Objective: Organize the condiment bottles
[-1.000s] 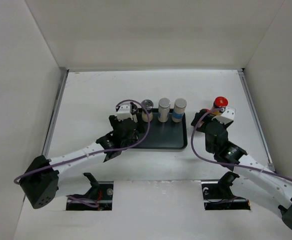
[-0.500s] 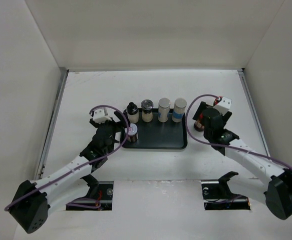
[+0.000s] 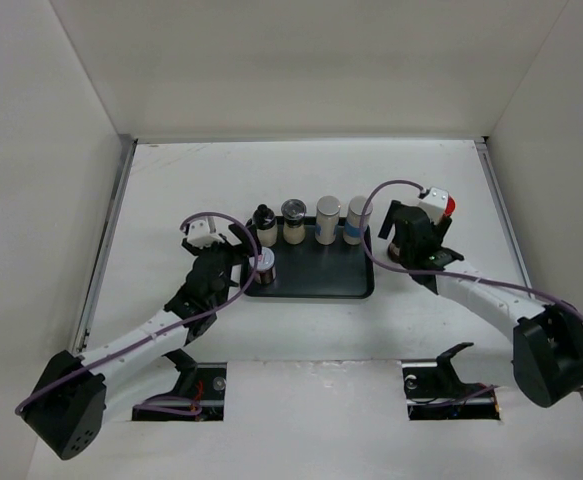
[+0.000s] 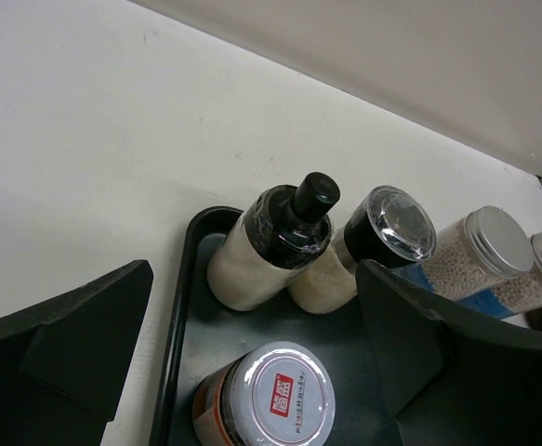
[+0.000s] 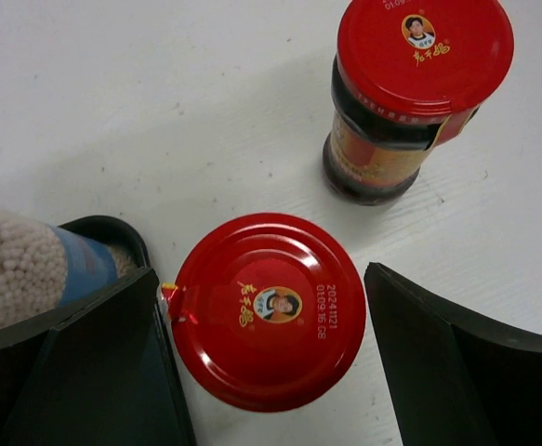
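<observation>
The black tray (image 3: 316,283) holds a back row of condiment bottles: black-capped cream (image 3: 264,225), dark clear-lidded (image 3: 293,219), silver-capped (image 3: 327,218) and blue-labelled (image 3: 358,220). A white-lidded brown jar (image 4: 275,400) stands at the tray's front left, beyond and below the wide-apart fingers of my open left gripper (image 4: 257,316), untouched. My right gripper (image 5: 261,288) hangs open over a red-capped jar (image 5: 269,308) just right of the tray, with a gap on each side. A second red-capped jar (image 5: 410,93) stands behind it on the table.
The tray's front right half (image 3: 341,275) is bare. White walls close in the table on the left, back and right. The tray's corner (image 5: 112,232) and the blue-labelled bottle (image 5: 38,265) lie close to my right gripper's left finger.
My left gripper has drawn back leftward, off the tray's left side, leaving the black-capped bottle and white-lidded jar in view. My right arm came down over the nearer red-capped jar.
</observation>
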Tool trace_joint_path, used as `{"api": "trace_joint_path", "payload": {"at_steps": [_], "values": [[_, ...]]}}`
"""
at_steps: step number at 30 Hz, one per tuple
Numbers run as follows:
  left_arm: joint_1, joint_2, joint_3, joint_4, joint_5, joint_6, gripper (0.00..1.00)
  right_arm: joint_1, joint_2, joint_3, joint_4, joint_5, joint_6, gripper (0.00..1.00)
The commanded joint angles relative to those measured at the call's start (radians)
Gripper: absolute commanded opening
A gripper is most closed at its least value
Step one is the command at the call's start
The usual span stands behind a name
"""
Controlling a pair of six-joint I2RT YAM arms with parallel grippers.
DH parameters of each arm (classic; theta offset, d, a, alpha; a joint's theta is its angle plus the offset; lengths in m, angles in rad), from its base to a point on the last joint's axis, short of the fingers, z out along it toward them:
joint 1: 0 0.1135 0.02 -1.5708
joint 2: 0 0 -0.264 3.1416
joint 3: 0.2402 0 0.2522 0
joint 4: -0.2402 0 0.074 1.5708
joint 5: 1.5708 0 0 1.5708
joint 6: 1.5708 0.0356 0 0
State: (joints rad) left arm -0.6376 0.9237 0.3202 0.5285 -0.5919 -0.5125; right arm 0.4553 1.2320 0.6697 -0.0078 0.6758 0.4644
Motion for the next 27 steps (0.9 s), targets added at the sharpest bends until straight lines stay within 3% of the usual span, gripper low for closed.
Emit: {"api": "trace_joint_path", "payload": {"at_steps": [1,9,11,14,20,27], "values": [[0.019,-0.002,-0.020,0.091,0.015,-0.015,0.92,-0.023,0.026,0.051,0.038,-0.008,0.008,0.99],[0.040,0.001,-0.036,0.107,0.032,-0.029,0.92,-0.048,0.101,0.059,0.034,-0.036,0.040,0.78],[0.042,0.003,-0.046,0.111,0.035,-0.035,0.92,-0.050,0.086,0.048,0.045,-0.024,0.043,0.64],[0.049,0.010,-0.047,0.114,0.035,-0.038,0.92,-0.045,0.028,0.031,0.049,0.016,0.045,0.52],[0.057,-0.003,-0.059,0.114,0.027,-0.043,0.92,0.025,-0.141,0.030,0.017,0.109,0.000,0.48],[0.108,-0.032,-0.089,0.103,0.003,-0.092,0.93,0.261,-0.217,0.064,-0.072,0.153,-0.043,0.46]]}}
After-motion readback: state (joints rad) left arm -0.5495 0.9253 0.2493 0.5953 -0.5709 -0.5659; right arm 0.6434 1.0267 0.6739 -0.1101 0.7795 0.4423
